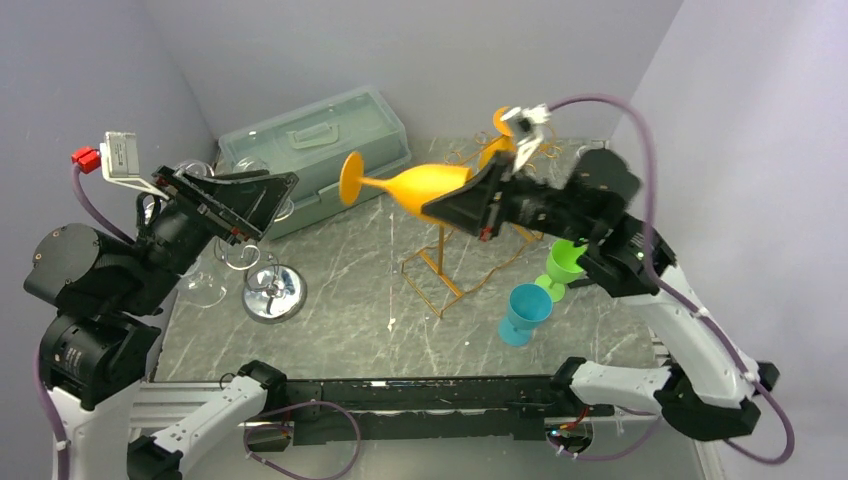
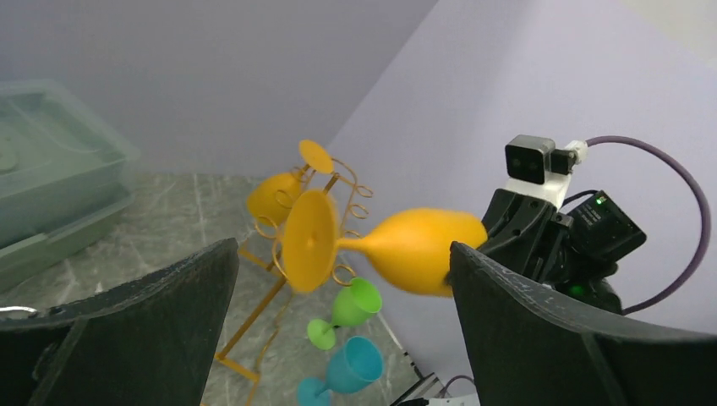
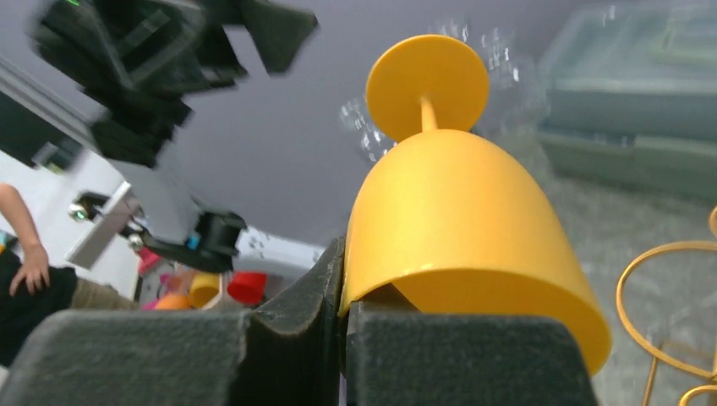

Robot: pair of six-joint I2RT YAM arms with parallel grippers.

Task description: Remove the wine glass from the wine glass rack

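My right gripper (image 1: 470, 205) is shut on the rim of an orange wine glass (image 1: 420, 185). It holds the glass on its side in the air, foot pointing left, above and left of the golden wire rack (image 1: 445, 270). In the right wrist view the fingers (image 3: 296, 338) pinch the glass wall (image 3: 457, 220), one inside and one outside. A second orange glass (image 1: 497, 150) hangs at the rack's far end. My left gripper (image 1: 270, 200) is open and empty, raised at the left; its view shows the held glass (image 2: 414, 249) and the rack (image 2: 254, 326).
A teal lidded box (image 1: 310, 140) stands at the back left. A chrome round-based stand (image 1: 270, 290) with clear glasses sits under my left arm. A green glass (image 1: 562, 265) and a blue glass (image 1: 522, 312) stand right of the rack.
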